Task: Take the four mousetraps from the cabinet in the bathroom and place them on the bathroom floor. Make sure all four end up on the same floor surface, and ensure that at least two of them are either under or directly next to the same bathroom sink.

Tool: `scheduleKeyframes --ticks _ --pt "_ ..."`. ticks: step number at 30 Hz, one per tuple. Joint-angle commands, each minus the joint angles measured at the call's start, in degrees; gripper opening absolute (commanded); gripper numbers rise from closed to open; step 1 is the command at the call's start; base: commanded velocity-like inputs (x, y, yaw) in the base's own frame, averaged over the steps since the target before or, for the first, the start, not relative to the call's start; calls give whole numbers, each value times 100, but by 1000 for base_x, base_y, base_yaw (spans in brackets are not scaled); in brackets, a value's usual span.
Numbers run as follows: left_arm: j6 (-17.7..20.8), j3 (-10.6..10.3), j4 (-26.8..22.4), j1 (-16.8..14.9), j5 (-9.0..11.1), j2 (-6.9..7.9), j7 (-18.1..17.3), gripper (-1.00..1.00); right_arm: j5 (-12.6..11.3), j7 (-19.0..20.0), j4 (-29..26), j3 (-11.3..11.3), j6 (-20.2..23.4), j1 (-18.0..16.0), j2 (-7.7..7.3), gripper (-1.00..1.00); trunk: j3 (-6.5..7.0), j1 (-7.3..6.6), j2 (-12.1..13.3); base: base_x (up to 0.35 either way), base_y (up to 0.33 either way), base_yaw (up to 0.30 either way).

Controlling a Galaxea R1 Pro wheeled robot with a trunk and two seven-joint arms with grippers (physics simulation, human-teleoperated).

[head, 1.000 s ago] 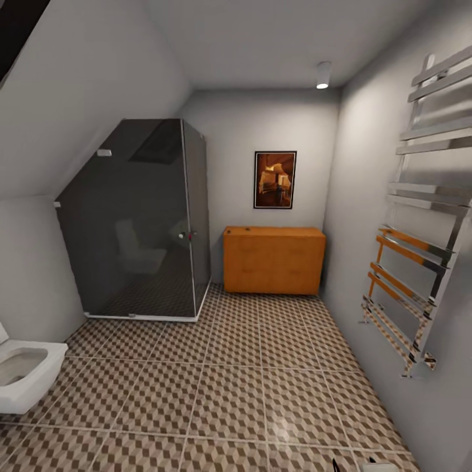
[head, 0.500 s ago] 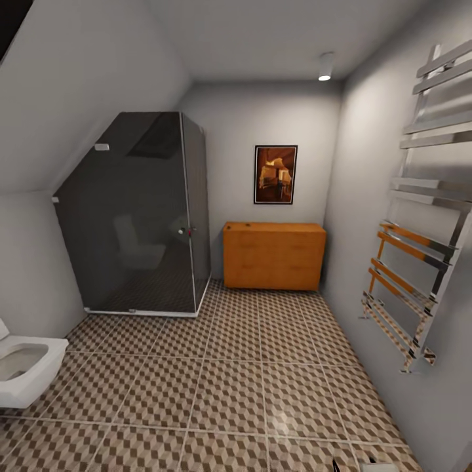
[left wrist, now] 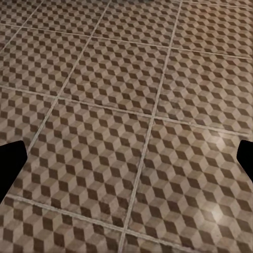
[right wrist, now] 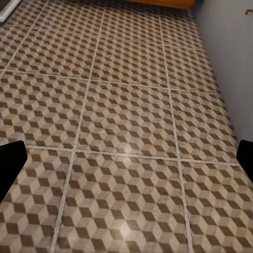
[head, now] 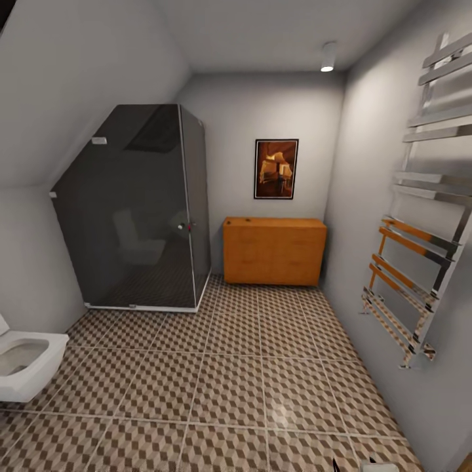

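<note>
The cabinet (head: 274, 251) stood at the far wall beside the shower (head: 134, 210), a small dark speck on top. Both grippers hung spread wide over the floor (head: 229, 380), empty. No writing was readable.

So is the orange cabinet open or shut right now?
Shut, as far as shows: the cabinet at the far wall presents flat, flush fronts with nothing ajar.

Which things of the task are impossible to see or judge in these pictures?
- Mousetraps: the cabinet stands far off in the head view; a tiny dark speck on its top is too small to identify.
- Inside of the cabinet: hidden by its flat fronts.
- Toilet: cut off by the edge.
</note>
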Motion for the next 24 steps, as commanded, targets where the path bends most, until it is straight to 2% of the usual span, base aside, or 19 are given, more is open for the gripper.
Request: scheduleKeyframes --ticks 1,24 --pt "-34 -7 22 -8 43 -4 -14 100 -51 8 21 49 -28 -8 2 100 -12 2 -6 0 0 0" --pt "-34 -7 21 -8 40 -4 -14 100 -54 -3 21 48 -27 -9 2 100 -224 2 -6 0 0 0"
